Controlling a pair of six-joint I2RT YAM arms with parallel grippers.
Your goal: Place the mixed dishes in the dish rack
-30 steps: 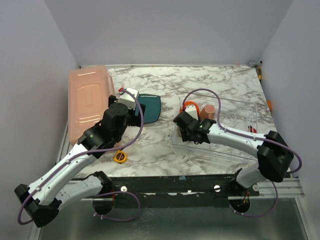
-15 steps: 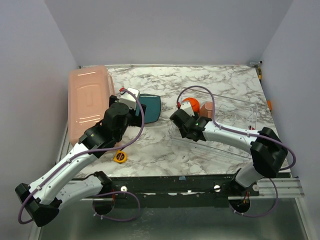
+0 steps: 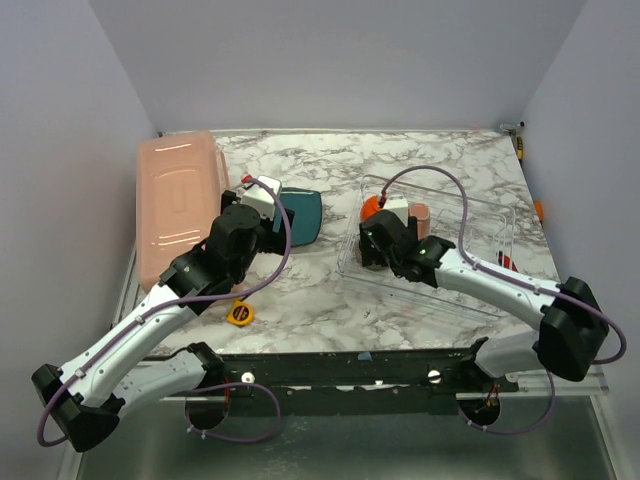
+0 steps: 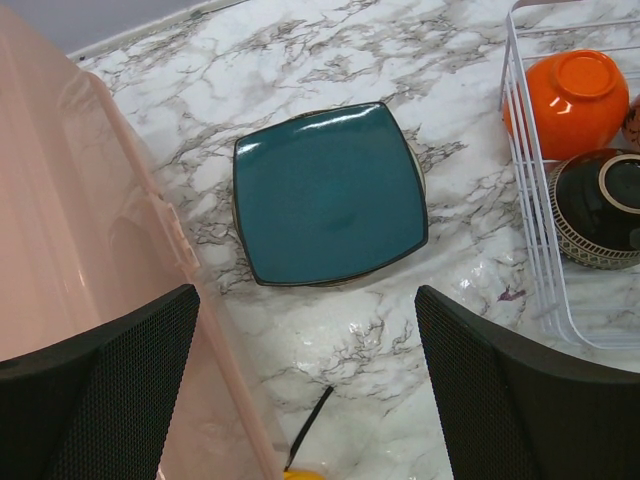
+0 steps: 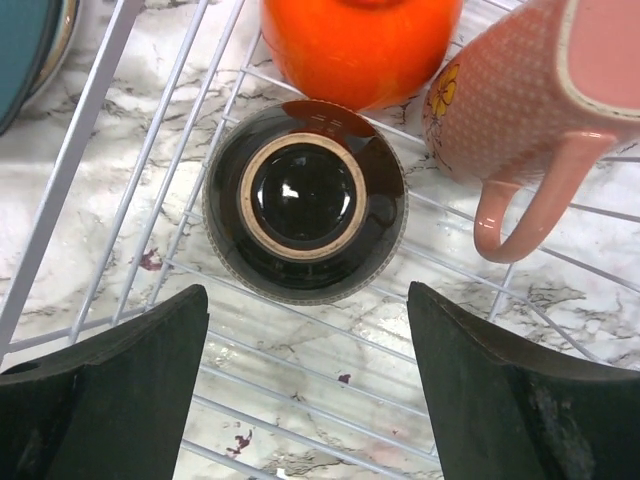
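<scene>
Your right tool [image 5: 305, 330] is hanging released, with its fingers spread wide and gripping nothing, just above the dish rack [image 3: 485, 245]. Directly beneath it, the dark brown bowl [image 5: 305, 200] is sitting upside down on the rack's wire grid. Its foot ring is facing up and neither finger is touching it. Just beyond that bowl, the glossy orange bowl [image 5: 360, 45] is resting inside the rack, also upside down and close against the brown one. Ahead and to the tool's right, the pinkish-tan mug [image 5: 500, 110] is lying tilted on the grid, with its handle pointing back toward the tool.

Your left tool [image 4: 305, 320] is hovering released as well, fingers wide apart and empty, over the marble desk [image 4: 300, 60]. Just ahead of it, the teal plate [image 4: 330, 195] is lying flat on the desk, outside the rack. The salmon-pink tub [image 4: 80, 220] is running along the tool's left. The rack's edge is showing to its right, with both bowls behind it.
</scene>
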